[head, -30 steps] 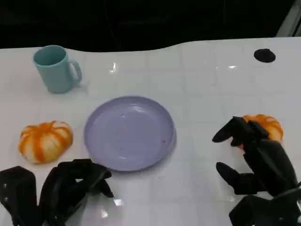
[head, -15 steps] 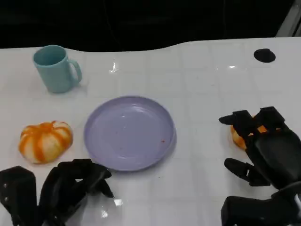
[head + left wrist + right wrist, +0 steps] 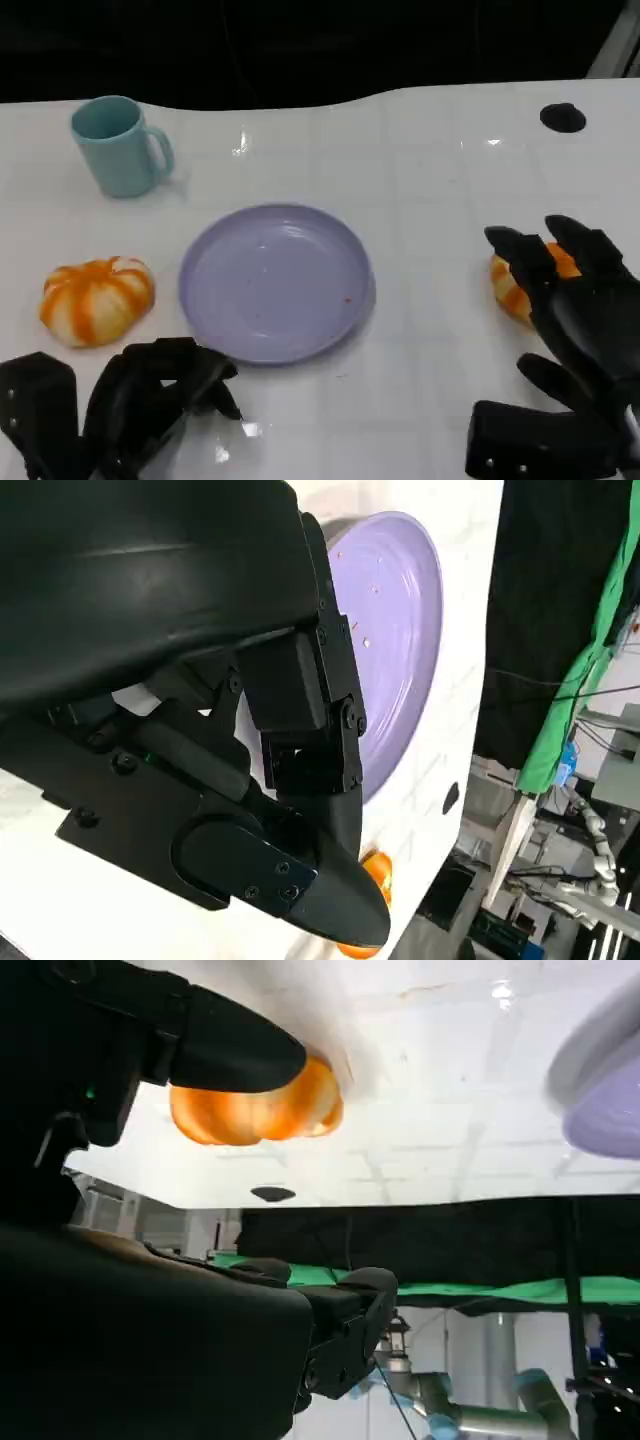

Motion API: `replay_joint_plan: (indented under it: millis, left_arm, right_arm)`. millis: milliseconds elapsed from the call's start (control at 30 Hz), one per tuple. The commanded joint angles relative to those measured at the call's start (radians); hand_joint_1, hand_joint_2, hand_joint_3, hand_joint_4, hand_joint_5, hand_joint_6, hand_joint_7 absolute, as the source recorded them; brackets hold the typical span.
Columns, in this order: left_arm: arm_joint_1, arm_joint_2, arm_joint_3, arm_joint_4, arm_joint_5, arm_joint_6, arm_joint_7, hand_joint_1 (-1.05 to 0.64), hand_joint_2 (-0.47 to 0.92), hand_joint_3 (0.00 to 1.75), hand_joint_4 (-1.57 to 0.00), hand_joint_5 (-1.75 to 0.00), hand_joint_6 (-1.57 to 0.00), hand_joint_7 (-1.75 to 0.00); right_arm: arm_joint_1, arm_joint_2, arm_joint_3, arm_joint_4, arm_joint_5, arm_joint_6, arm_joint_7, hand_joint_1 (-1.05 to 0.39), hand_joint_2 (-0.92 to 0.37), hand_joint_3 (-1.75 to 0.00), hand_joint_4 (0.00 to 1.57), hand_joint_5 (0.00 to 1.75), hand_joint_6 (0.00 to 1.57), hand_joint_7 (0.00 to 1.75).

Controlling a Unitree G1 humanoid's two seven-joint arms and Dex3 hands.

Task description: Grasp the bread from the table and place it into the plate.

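A round orange-and-white bread [image 3: 508,287] lies on the white table right of the lilac plate [image 3: 275,283]. My right hand [image 3: 580,310] is over its near right side with fingers spread, holding nothing and hiding much of it. In the right wrist view a black finger [image 3: 215,1050] lies just over the same bread [image 3: 255,1110], with the plate's rim [image 3: 605,1090] off to one side. A second bread [image 3: 97,300] sits left of the plate. My left hand [image 3: 150,395] rests near the front edge with fingers curled in and nothing in them; its wrist view shows the plate [image 3: 400,630] beyond it.
A teal mug [image 3: 120,145] stands at the back left. A small black disc [image 3: 562,117] lies at the back right. The table's far edge runs along a dark background.
My right hand has shifted to the right over the bread, and its fingers have gone from curled beside it to spread out across it. The left hand has stayed put.
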Motion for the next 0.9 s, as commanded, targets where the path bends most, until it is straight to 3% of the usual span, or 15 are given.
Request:
replay_joint_plan:
  millis: [33, 500, 633, 733, 900]
  left_arm:
    - [0.020, 0.007, 0.004, 0.001, 0.003, 0.012, 0.011, -1.04, 0.70, 0.02, -0.93, -1.48, -1.57, -0.30]
    - [0.015, 0.009, 0.006, 0.009, 0.001, 0.010, 0.007, -1.05, 0.70, 0.02, -0.94, -1.48, -1.57, -0.30]
    - [0.017, 0.010, 0.004, 0.006, 0.006, 0.008, 0.010, -1.04, 0.70, 0.02, -0.94, -1.47, -1.57, -0.31]
    - [0.018, 0.010, 0.003, 0.003, 0.006, 0.009, 0.009, -1.04, 0.70, 0.02, -0.94, -1.47, -1.57, -0.30]
    - [0.016, 0.010, 0.006, 0.007, 0.004, 0.010, 0.010, -1.04, 0.70, 0.02, -0.94, -1.47, -1.57, -0.30]
  right_arm:
    - [-0.021, -0.030, 0.000, 0.010, -0.014, 0.044, 0.025, -0.44, 0.16, -1.67, 0.00, 0.00, 0.00, 0.39]
    - [-0.135, -0.040, 0.038, 0.210, 0.013, 0.038, -0.035, -0.52, 0.09, -1.56, 0.01, 0.01, 0.00, 0.45]
    - [-0.166, -0.042, 0.056, 0.269, 0.016, 0.030, -0.059, -0.53, 0.12, -1.62, 0.02, 0.03, 0.00, 0.51]
    - [-0.192, -0.040, 0.067, 0.318, 0.023, 0.024, -0.072, -0.56, 0.14, -1.64, 0.02, 0.06, 0.00, 0.56]
    - [-0.230, -0.037, 0.082, 0.385, 0.044, 0.024, -0.081, -0.62, 0.10, -1.50, 0.00, 0.24, 0.00, 0.62]
